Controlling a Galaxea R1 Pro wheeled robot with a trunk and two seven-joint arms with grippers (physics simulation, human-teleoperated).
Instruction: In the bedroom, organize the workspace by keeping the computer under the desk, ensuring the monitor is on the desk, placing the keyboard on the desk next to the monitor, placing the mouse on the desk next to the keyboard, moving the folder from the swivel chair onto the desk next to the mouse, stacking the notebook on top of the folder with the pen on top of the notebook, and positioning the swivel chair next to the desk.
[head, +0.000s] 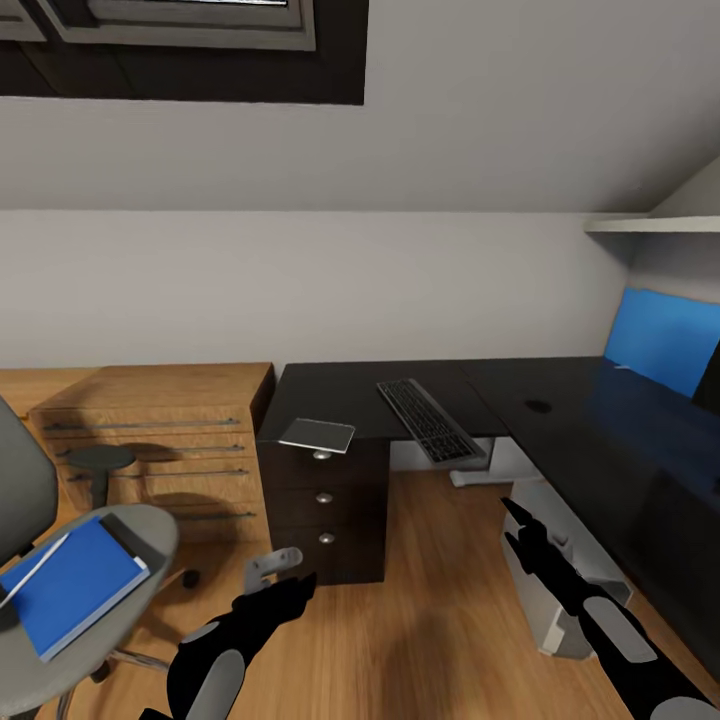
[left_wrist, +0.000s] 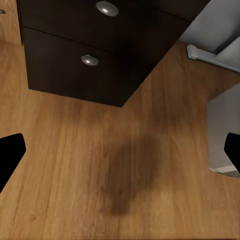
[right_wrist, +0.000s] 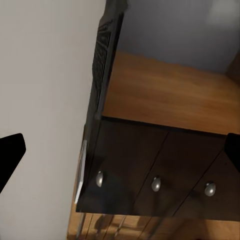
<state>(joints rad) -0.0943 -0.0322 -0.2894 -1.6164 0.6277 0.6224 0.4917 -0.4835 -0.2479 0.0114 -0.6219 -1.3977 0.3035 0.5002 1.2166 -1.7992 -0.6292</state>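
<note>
One L-shaped desk carries one keyboard and one notebook. Its one drawer unit has three drawers with three round knobs. One swivel chair holds one blue folder. One wooden dresser stands far left.

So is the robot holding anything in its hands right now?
No, nothing. The left gripper is open over bare wood floor, and the right gripper is open too, with nothing between its fingers. The blue folder lies on the swivel chair.
</note>
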